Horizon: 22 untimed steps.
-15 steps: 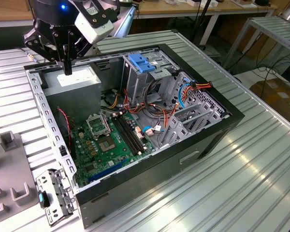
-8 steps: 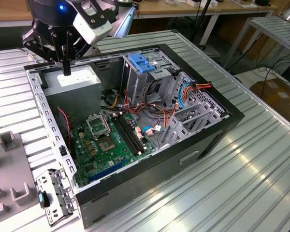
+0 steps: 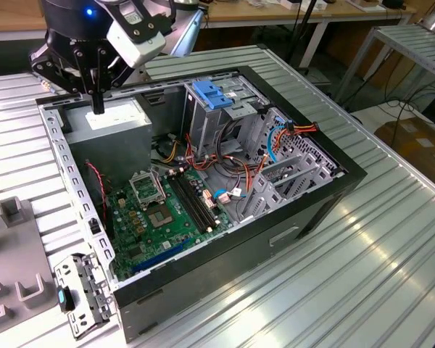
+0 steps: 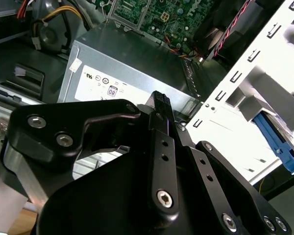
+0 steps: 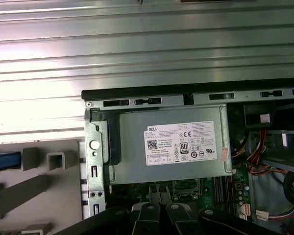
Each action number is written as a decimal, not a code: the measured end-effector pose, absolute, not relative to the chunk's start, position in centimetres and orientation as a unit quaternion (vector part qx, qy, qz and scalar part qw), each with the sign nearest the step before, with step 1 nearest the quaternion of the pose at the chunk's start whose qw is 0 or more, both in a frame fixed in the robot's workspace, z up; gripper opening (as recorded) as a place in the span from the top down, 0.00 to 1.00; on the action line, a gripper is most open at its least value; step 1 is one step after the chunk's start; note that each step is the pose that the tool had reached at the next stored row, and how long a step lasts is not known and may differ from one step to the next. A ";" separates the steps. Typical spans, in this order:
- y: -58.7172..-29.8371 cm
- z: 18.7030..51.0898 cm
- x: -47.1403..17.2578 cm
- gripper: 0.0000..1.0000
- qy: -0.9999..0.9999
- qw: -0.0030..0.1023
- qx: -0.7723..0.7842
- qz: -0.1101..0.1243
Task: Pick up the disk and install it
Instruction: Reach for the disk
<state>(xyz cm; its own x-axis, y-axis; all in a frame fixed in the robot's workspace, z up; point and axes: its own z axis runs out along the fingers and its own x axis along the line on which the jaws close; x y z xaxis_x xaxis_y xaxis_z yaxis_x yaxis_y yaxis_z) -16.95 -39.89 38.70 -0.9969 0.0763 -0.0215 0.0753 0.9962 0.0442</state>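
An open computer case (image 3: 313,212) lay on its side on the ribbed metal worktop (image 3: 370,290). In its corner toward the exterior view's left sat the grey power-supply box (image 3: 113,120), its white sticker facing up. Beside the box stood a metal cage (image 3: 219,130) topped by a blue latch (image 3: 212,95). Red, orange and blue cables (image 3: 270,148) spilled across the bay next to the cage. The green motherboard (image 3: 159,212) covered the case floor, with a red-and-black wire running down the perforated side wall (image 3: 67,181).

Outside that wall, grey fixture blocks (image 3: 11,210) and a perforated metal bracket (image 3: 84,293) rested on the worktop. In the first wrist view a blue bar (image 5: 4,161) lay in the grey fixture. In the second wrist view a blue strip (image 4: 278,145) edged a pale flat piece just beyond the case wall. Whether either belonged to the disk could not be told.

The case was open on top. The worktop toward the exterior view's right was bare ribbed metal.

The pincer (image 3: 98,109) hung over the power-supply box, near the case's far wall. Its fingers (image 5: 153,195) were drawn together, with only a sliver between the tips, and gripped nothing. Whether the tips touched the box could not be told.
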 end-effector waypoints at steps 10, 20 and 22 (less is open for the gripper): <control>-39.9 38.6 -17.6 0.89 0.999 0.011 0.038 0.022; -39.9 38.5 -18.1 0.89 0.999 0.011 0.038 0.022; -39.9 38.5 -18.3 0.89 0.999 0.011 0.038 0.022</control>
